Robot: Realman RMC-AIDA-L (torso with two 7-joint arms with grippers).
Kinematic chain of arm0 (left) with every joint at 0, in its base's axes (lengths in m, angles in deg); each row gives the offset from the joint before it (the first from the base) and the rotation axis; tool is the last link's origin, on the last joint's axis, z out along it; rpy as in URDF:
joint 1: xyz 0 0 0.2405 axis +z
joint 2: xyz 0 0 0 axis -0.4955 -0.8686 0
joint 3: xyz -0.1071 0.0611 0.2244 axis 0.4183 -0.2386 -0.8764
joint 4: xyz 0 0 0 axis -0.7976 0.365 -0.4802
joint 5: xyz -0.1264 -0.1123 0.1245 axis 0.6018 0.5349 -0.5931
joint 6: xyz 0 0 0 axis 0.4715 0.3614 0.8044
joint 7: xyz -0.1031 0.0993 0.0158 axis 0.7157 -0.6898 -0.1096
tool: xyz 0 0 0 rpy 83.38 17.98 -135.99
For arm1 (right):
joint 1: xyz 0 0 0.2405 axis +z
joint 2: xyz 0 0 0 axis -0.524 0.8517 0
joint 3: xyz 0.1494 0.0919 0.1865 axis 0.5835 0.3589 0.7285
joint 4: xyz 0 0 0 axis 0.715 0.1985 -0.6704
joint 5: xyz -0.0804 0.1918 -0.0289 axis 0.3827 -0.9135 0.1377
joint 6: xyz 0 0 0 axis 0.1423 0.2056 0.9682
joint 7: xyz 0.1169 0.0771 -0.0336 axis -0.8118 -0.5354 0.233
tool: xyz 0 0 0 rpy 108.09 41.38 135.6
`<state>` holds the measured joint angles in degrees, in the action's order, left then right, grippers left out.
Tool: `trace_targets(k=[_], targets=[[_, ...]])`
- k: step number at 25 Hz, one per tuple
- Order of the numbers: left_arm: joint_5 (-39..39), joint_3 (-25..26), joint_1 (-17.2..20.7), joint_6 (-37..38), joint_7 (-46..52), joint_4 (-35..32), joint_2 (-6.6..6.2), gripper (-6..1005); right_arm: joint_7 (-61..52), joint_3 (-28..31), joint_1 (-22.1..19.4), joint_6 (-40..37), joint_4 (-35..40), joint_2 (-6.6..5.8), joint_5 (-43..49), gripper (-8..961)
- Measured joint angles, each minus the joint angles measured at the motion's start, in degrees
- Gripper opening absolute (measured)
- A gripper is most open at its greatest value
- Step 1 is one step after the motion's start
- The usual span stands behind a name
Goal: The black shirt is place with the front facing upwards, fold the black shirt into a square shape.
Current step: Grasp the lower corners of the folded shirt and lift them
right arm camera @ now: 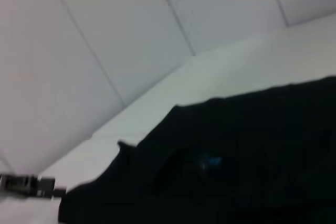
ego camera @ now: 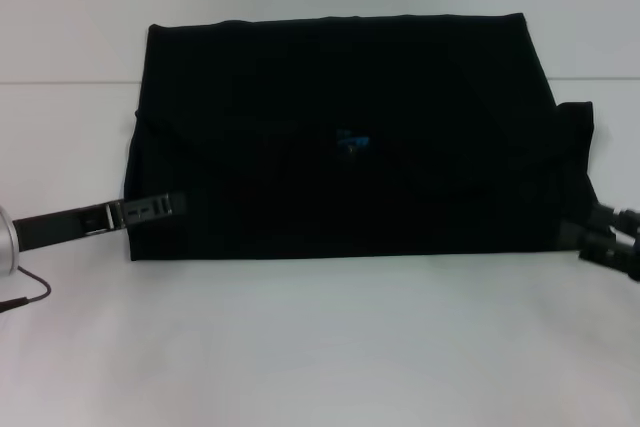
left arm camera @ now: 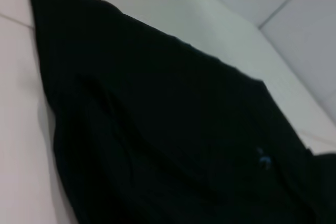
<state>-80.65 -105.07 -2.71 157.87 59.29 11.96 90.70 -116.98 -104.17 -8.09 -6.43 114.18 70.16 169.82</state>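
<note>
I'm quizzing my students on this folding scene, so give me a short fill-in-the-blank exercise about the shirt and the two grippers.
1. The shirt lies on a ____ table.
2. The small label near the shirt's middle is ____.
3. The left gripper is at the shirt's ____ edge.
4. The right gripper is at the shirt's ____ edge.

Missing words: white; blue; left; right
</note>
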Motion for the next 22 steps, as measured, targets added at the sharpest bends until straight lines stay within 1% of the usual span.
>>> trace_targets(k=[5,9,14,19,22], targets=[[-0.20,-0.03,0.03,-1.44,-6.77,0.31,0.32,956,0.72,-0.03,0.78,-0.13,0.09,0.92,4.28,939],[-0.11,-0.23,0.10,-3.83,-9.12,0.75,0.65,944,0.74,-0.48,1.24,-0.19,0.43,1.45,4.77,939],[-0.33,-2.03,0.18,-3.97,-9.89,1.19,0.83,926,0.75,-0.56,1.25,-0.35,0.51,1.55,4.82,938],[-0.39,-2.55,0.32,-0.92,-10.53,0.93,0.85,908,0.75,-0.33,1.23,-0.50,0.53,1.55,4.83,938],[-0.47,-3.45,0.33,-1.30,-10.68,0.84,0.84,897,0.76,-0.26,1.21,-0.51,0.53,1.56,4.69,938]])
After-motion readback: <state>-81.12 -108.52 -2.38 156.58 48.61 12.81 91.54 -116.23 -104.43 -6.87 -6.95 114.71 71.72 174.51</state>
